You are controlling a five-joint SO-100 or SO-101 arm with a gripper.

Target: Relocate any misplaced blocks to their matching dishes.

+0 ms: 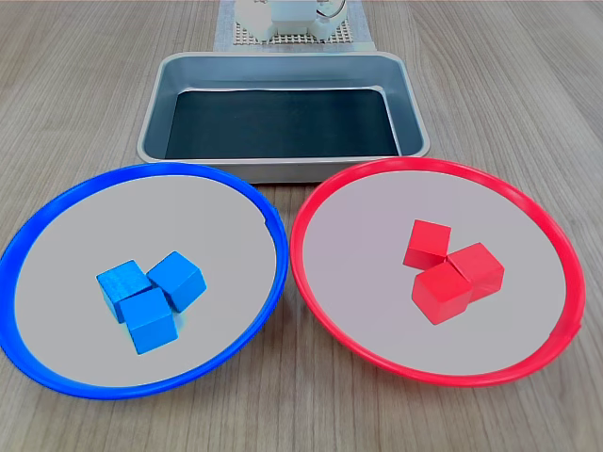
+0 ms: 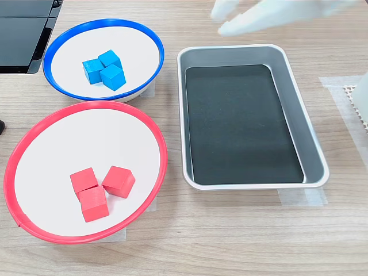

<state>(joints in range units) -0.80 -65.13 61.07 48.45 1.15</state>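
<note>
You have three blue blocks (image 1: 151, 294) bunched together and touching in the blue-rimmed dish (image 1: 240, 188), toward its near side in the first exterior view. Three red blocks (image 1: 450, 271) sit the same way in the red-rimmed dish (image 1: 320, 198), also touching one another. No block lies in the wrong dish or out on the tabletop (image 1: 75, 85).

The two dishes sit side by side, rims almost touching, along the near edge of the tabletop in the first exterior view. Behind them is a silver metal tray (image 1: 283, 169) with a dark floor and nothing in it.

In the second exterior view the claw (image 2: 230, 17) shows as a pale blur over the tabletop's far edge, above the tray's far end; you cannot tell whether it is released or clenched.
</note>
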